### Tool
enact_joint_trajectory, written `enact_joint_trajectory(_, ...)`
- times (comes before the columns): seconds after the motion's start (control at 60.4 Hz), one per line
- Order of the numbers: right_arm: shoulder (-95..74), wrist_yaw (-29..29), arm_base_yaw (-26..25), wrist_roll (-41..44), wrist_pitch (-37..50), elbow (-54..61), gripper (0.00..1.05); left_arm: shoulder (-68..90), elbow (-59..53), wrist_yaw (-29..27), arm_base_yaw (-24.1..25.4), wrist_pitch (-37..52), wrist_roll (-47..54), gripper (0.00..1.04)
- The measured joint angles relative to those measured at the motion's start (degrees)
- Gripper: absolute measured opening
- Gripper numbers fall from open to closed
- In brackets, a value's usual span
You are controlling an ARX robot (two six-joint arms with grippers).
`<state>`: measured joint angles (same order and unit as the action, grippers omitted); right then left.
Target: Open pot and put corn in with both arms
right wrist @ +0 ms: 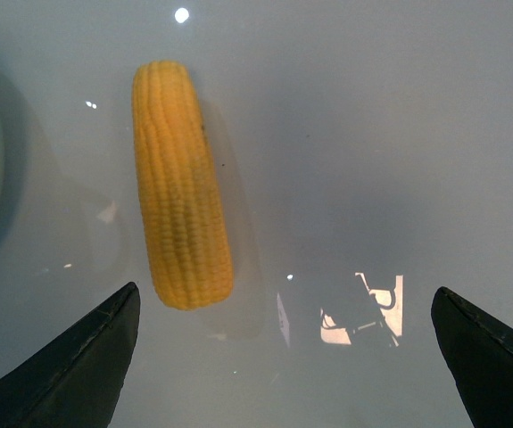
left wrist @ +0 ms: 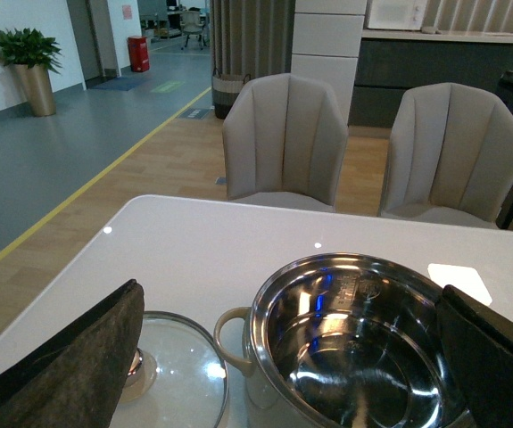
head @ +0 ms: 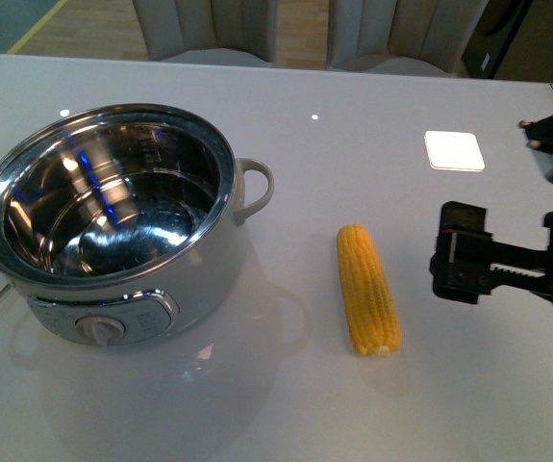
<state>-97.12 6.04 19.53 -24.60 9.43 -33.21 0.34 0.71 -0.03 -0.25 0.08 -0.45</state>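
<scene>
Bright, even overhead light; I get square lamp glare on the table (head: pixel 286 404) beyond my right gripper (head: pixel 461 252), whose fingers (right wrist: pixel 69 366) look soft.

This looks like an open office or showroom hall. A white table (left wrist: pixel 202 241) has two beige chairs (left wrist: pixel 285 134) behind it. Far left are grey floor (left wrist: pixel 51 169) with a yellow line (left wrist: pixel 86 187) and a potted plant (left wrist: pixel 28 49), far right a dark counter (left wrist: pixel 434 62).

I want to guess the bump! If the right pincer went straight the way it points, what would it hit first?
Probably the corn: the open right pincer points sideways at it with only table between. Its height is unclear, so it might pass just over.
</scene>
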Motion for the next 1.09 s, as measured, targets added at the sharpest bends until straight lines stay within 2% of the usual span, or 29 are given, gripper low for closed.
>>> enact_joint_trajectory(0.166,-7.6,-1.1,2.0,1.0,1.6,-5.8,0.96,0.0,0.0,0.0,0.0,0.0,0.0,0.98)
enact_joint_trajectory(0.265,-12.4,-1.2,3.1,4.4,2.7,-8.7,0.96,0.0,0.0,0.0,0.0,0.0,0.0,0.98)
enact_joint_trajectory(0.745,-24.0,-3.5,5.1,9.5,6.4,-13.3,0.96,0.0,0.0,0.0,0.0,0.0,0.0,0.98)
enact_joint_trajectory(1.093,-30.8,-0.5,6.6,14.4,7.8,-16.6,0.96,0.0,0.0,0.0,0.0,0.0,0.0,0.98)
